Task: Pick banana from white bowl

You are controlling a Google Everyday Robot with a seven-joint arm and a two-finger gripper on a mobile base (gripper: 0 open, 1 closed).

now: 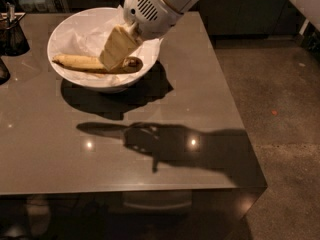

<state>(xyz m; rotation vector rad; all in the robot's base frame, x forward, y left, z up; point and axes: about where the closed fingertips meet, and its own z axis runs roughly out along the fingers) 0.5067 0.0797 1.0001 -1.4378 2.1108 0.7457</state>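
Note:
The white bowl [65,29], lined with crumpled white paper, stands at the table's far left. The long pale-yellow banana [80,62] lies across its front half, with its dark brown tip [132,64] pointing right. My gripper [114,59] reaches down into the bowl from the upper right. Its cream-coloured end sits right over the banana's right half, touching or almost touching it. The white arm housing [150,9] hangs above the bowl's right rim and hides part of it. The shorter, browner banana does not show.
A dark container [11,34] with utensils stands at the table's far left edge, with another dark object [2,71] below it. The grey table [150,174] carries the arm's shadow. Its right edge drops to a concrete floor [280,109].

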